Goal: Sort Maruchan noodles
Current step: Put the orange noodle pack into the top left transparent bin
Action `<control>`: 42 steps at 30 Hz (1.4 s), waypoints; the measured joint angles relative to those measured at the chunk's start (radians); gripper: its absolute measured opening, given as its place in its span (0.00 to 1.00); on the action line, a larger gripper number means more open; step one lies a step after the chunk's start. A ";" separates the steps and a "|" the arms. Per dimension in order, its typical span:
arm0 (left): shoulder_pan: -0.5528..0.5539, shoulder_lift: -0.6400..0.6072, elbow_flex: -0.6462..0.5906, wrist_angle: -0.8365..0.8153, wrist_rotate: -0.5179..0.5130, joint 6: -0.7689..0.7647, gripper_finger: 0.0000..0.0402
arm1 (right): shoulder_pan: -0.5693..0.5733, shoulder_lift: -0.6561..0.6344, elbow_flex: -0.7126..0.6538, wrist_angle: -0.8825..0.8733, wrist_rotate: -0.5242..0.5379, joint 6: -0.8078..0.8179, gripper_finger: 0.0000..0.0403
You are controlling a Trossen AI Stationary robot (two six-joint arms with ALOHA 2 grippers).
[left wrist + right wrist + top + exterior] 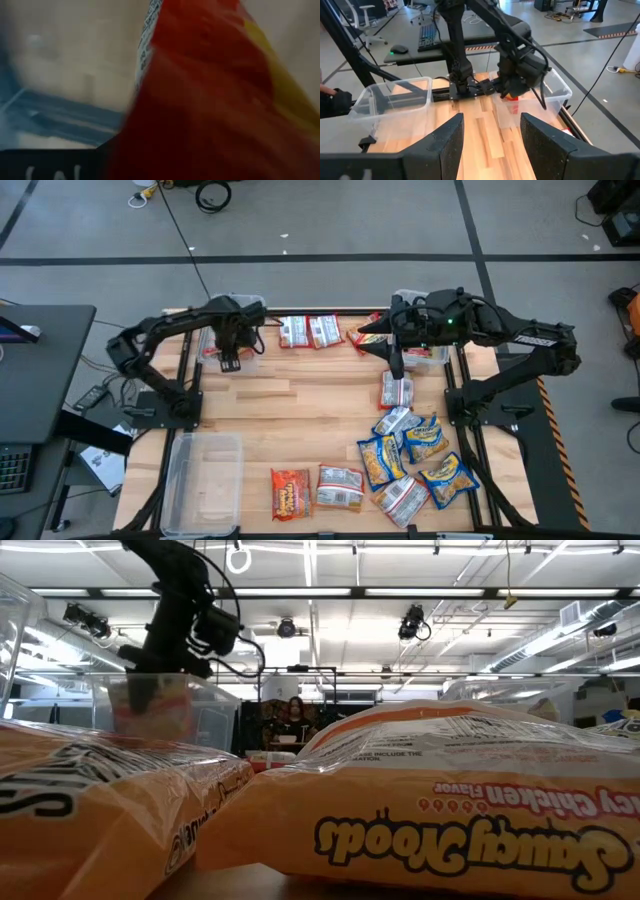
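My left gripper hangs in the clear bin at the table's far left, shut on an orange-red Maruchan noodle packet. The low view shows that packet behind the bin's wall. My right gripper is open with nothing between its fingers. It hovers right of the table's middle, just beyond a silver packet that lies flat. Several more packets lie flat at the near right. My left gripper holds the orange-red packet from above, and the packet's lower part hangs below the fingers inside the bin. The packet fills much of the left wrist view and hides the place of contact. Which edge the fingers have, I cannot tell.
A second clear bin stands at the near left and a third at the far right, under my right arm. Two packets lie at the far middle and an orange one beside the right bin. Two more lie near the front edge.
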 joint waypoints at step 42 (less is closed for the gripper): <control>0.118 0.190 0.232 0.110 -0.229 0.008 0.35 | 0.028 0.000 0.000 -0.093 0.011 0.052 0.50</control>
